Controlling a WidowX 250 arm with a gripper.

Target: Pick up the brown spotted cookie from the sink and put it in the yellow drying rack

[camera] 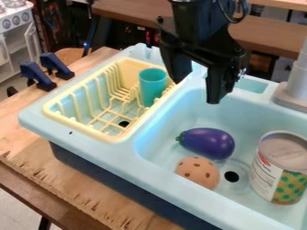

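While fingers hang wide apart over sink, purple eggplant lies longways, stem end toward yellow rack; big can has white-and-green label.

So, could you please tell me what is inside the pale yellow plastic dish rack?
One teal plastic cup stands in the rack. A dark drain hole shows beneath the bars. Whatever lies directly behind the cup or deep inside it is hidden.

Toy sink on wooden table
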